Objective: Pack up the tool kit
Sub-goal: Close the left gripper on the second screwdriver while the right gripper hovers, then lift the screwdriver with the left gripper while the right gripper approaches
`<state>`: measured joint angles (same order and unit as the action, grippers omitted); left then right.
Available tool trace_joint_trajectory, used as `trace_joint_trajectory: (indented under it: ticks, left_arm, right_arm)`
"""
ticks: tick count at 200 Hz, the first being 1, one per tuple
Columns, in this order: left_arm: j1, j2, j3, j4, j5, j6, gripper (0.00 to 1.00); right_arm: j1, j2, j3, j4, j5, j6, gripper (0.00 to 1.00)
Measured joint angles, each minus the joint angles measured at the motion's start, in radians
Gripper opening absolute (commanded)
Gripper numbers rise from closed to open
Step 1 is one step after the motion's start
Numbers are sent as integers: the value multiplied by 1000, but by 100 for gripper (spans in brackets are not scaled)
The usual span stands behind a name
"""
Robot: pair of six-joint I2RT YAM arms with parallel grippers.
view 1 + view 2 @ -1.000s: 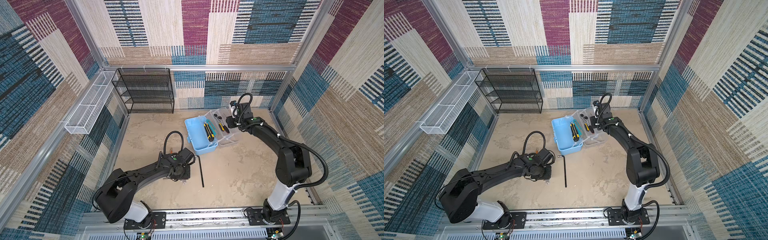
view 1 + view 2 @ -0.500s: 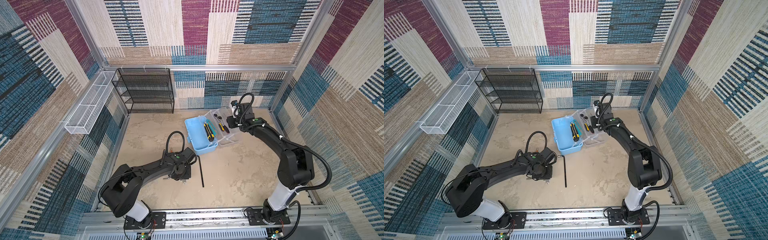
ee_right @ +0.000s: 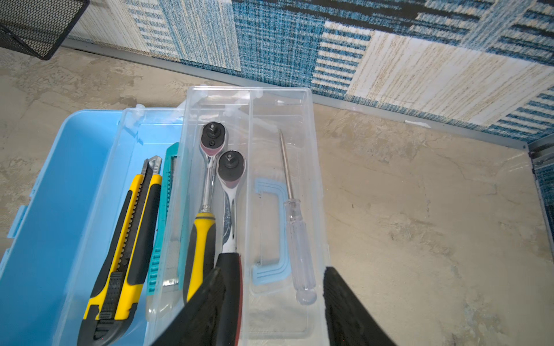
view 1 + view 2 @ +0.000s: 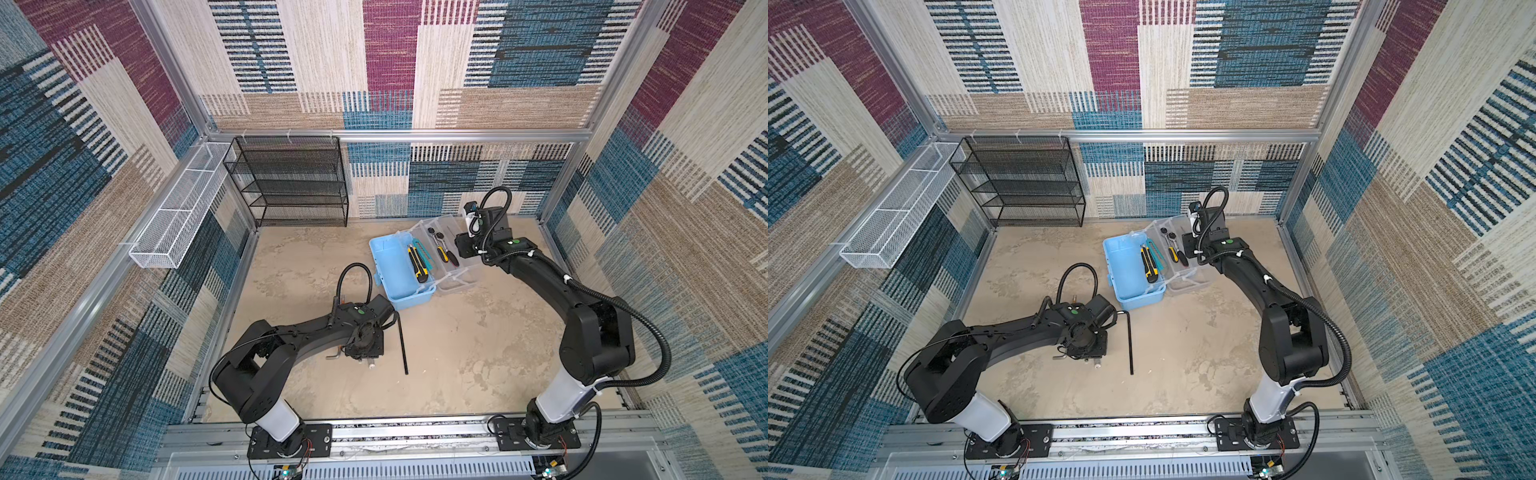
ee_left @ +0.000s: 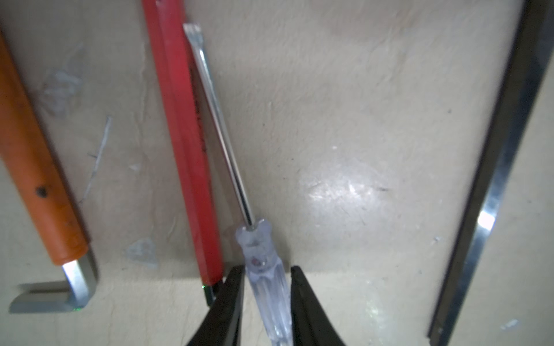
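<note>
Floor (image 5: 359, 119): matt, mottled beige, stone-like, and there's one soft sheen patch under the light.
Screwdriver (image 5: 269, 284): clear glossy plastic handle, ribbed; the slim shaft is bright polished metal.
Red bar (image 5: 186, 149): smooth, satin red, looks like plastic.
Orange hex key (image 5: 39, 167): matt orange sleeve, a little scuffed; the bare bend is brushed grey metal.
Long hex key (image 5: 491, 179): dark metal, flat faces catching a sharp glint.
Case (image 3: 60, 209): smooth light-blue plastic, low gloss.
Lid (image 3: 278, 113): clear plastic, glossy.
Ratchets (image 3: 209, 179): mirror-chrome shanks, rubbery-looking grips.
Utility knife (image 3: 126, 239): yellow plastic with black ribbed inlays.
Walls (image 4: 374, 62): coarse woven cloth look.
Rack (image 4: 291, 183): black wire mesh, matt.
Basket (image 4: 174, 220): white-coated wire mesh.
</note>
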<state>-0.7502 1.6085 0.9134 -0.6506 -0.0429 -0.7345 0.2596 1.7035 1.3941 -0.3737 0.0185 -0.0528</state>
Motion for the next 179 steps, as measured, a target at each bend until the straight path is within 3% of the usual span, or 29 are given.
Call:
trace_joint_trajectory:
  ticks: [44,135,179]
  left_arm:
    - [-3,29,17,3,0,5,30]
    - [-5,60,37,-4,-4,27,0]
    - [-5,12,-1,37,10,27,0]
  right_arm:
    - [0,-22,-23,11,16,0,56]
    - [0,-102,-82,36,17,18,58]
    - [0,-166,-158,48,-42,58,58]
